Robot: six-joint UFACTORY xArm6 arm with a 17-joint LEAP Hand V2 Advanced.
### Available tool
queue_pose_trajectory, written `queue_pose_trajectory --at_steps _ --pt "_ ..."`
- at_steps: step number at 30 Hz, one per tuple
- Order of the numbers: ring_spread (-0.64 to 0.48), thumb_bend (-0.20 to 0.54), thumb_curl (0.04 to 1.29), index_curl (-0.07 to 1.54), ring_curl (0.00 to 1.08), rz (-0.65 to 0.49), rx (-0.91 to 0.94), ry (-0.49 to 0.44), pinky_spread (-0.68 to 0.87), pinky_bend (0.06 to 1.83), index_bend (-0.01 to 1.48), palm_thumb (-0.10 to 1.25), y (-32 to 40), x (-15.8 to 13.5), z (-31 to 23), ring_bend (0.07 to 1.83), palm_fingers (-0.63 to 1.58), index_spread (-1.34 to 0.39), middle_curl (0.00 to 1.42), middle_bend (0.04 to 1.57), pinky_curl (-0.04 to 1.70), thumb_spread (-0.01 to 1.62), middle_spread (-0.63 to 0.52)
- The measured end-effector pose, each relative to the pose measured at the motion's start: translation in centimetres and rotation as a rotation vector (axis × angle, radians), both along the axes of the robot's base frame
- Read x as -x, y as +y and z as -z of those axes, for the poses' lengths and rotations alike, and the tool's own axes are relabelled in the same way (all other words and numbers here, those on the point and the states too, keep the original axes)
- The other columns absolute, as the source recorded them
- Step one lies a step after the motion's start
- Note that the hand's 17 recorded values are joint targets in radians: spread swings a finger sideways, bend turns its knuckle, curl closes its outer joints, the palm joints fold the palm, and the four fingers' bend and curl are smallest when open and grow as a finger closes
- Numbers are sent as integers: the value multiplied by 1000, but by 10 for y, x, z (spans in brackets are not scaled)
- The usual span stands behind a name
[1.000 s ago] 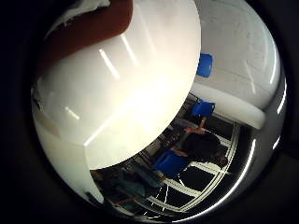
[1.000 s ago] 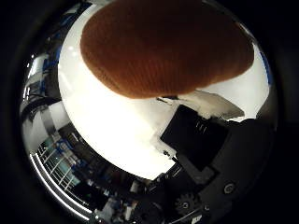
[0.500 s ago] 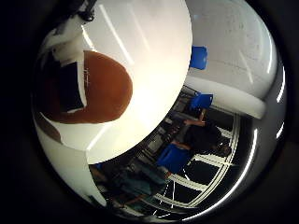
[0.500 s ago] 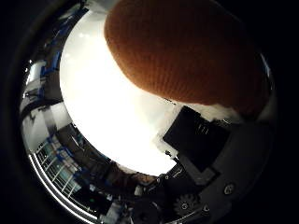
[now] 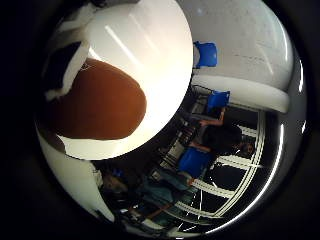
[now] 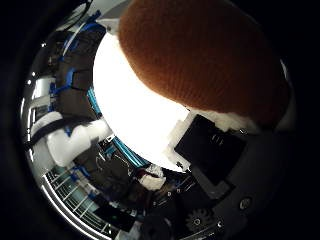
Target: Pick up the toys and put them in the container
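Observation:
A brown knitted toy (image 6: 200, 55) fills much of the right thumb side palm view, close against the palm. It also shows in the right little finger side palm view (image 5: 95, 100), with a white and black finger (image 5: 62, 65) curled over it. My right hand (image 6: 215, 150) is shut on this toy. The round white table (image 6: 130, 100) lies behind the toy.
Blue chairs (image 5: 205, 53) stand beyond the table's edge, beside a long white rounded ledge (image 5: 250, 95). Railings and room furniture (image 6: 80, 190) show past the table's rim.
The toy has stayed against the palm while the white table has shrunk and more of the room shows: the camera has moved away from the table with the toy. A finger now lies over the toy.

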State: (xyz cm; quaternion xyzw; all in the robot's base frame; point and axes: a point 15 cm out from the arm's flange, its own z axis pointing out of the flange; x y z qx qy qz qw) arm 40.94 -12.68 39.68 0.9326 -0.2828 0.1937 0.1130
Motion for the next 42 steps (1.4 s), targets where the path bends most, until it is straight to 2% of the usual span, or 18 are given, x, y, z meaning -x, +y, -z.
queue_pose_trajectory --at_steps 10,19,28,42 --pt "-289 -14 668 1058 990 -26 -38 -152 -182 1153 1048 1121 44 -27 -93 1321 997 -262 1124 1253 1385 952 -234" --pt "-293 -14 685 1062 997 -31 -157 -219 -185 1133 1033 1117 117 -61 -150 1306 1009 -262 1128 1240 1402 954 -233" --pt "-293 -14 693 1068 1002 -50 -261 -218 -188 1116 1016 1111 200 -90 -155 1295 1022 -265 1135 1224 1413 948 -234" --pt "-295 -16 708 1077 1009 -98 -314 -178 -194 1094 996 1099 293 -106 -115 1277 1036 -268 1145 1205 1432 942 -238"
